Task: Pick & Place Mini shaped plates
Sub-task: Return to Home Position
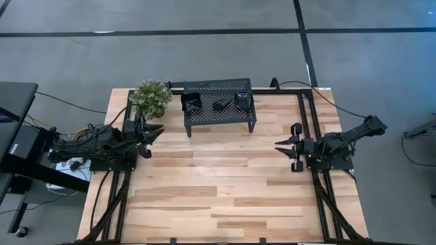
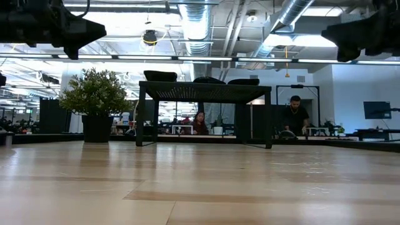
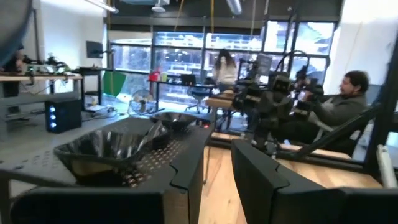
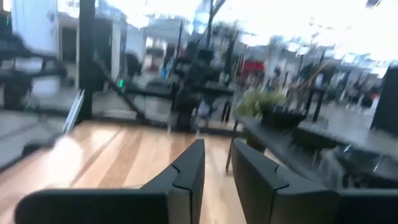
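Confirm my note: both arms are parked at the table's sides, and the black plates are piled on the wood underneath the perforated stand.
One detail is wrong. The black plates are piled on top of the perforated stand, not on the wood underneath it; the high view shows them on its top. The left gripper and right gripper are indeed parked at the table's sides.

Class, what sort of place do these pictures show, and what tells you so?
Likely a robotics lab in an open-plan office: the left gripper and right gripper hover over a wooden table, with exposed ceiling ducts and a seated person at desks beyond.
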Tool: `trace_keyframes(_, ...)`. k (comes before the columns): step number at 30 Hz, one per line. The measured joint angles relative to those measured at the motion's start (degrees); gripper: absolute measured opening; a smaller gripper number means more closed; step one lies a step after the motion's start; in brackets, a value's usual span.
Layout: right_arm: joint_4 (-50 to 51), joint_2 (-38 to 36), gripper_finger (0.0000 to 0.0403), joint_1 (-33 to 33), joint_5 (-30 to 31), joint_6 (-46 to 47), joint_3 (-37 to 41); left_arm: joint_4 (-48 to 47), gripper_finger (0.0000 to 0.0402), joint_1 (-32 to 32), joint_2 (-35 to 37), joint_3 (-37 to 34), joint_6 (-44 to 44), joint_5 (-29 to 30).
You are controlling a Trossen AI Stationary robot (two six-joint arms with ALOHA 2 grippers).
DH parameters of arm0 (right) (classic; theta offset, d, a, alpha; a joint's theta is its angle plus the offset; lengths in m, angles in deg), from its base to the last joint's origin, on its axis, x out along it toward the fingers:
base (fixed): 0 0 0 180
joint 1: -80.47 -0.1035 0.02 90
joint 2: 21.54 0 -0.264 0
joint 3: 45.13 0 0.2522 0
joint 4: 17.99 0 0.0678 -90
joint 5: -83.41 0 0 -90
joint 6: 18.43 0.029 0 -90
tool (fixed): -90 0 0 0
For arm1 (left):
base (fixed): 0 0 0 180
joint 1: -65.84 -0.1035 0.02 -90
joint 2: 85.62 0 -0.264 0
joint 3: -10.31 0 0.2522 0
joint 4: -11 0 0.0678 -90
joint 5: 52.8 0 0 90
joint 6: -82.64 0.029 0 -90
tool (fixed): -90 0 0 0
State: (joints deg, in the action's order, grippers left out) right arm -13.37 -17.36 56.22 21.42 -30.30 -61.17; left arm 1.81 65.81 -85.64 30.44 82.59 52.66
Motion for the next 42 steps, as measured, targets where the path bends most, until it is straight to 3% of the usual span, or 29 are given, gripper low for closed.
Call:
trace_keyframes(2, -3.4, -2.3, 0.0075, 0.7, 0.1, -1.9, 1.8, 0.2, 0.0085, -0.1, -0.4, 0.0, 0.0, 0.7)
trace_keyframes(9, 0.8, -3.8, 0.0075, 3.3, -5.3, -0.7, 1.9, 0.4, 0.0085, -0.1, -0.4, -0.4, 1.1, 0.9)
trace_keyframes(15, 5.3, -3.8, 0.0075, 5.0, -4.8, 2.9, 1.9, 0.3, 0.0085, -0.1, -0.7, -1.4, 1.2, 0.9)
trace_keyframes(39, 5.3, -3.8, 0.0075, 5.3, -4.6, 2.9, 1.9, 0.7, 0.0085, -0.1, -0.9, -1.5, 1.3, 0.8)
trace_keyframes(42, 5.3, -3.8, 0.0075, 5.3, -4.6, 2.9, 1.9, 0.4, 0.0085, -0.1, -1.2, -4.4, 1.2, 0.8)
